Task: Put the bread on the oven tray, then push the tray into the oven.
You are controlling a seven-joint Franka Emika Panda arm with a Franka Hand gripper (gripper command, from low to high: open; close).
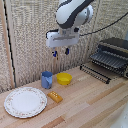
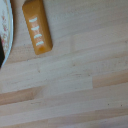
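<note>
Pale wooden planks make up the table [image 1: 95, 100], which carries everything in the scene. Largest on it is the boxy dark toaster oven with silver metal trim [image 1: 116, 52], standing at the table's far edge on the exterior view's right with its door dropped open. A flat dark metal oven pan with thin parallel wire bars [image 1: 110, 59] sits in the oven's mouth, sticking partly out over the open door.

Above the table, well to the oven's left in the exterior view, hangs the big white robot arm [image 1: 74, 14]. Its small white two-finger clamp with blue tips [image 1: 60, 52] points down, the fingers spread apart with nothing between them, high over the tabletop.

A round white floral plate [image 1: 25, 101] lies far from the oven, near the table's front corner. A round yellow bowl [image 1: 64, 78] rests between plate and oven, and a blue cup [image 1: 47, 79] stands upright just beside the bowl, on the side away from the oven.

Smallest is the orange-brown rectangular block of bread [image 1: 55, 96], flat on the wood, just beside the plate's rim on the oven side. The wrist view shows it [image 2: 37, 27] with pale marks along its top, apart from the plate's edge [image 2: 6, 30].
</note>
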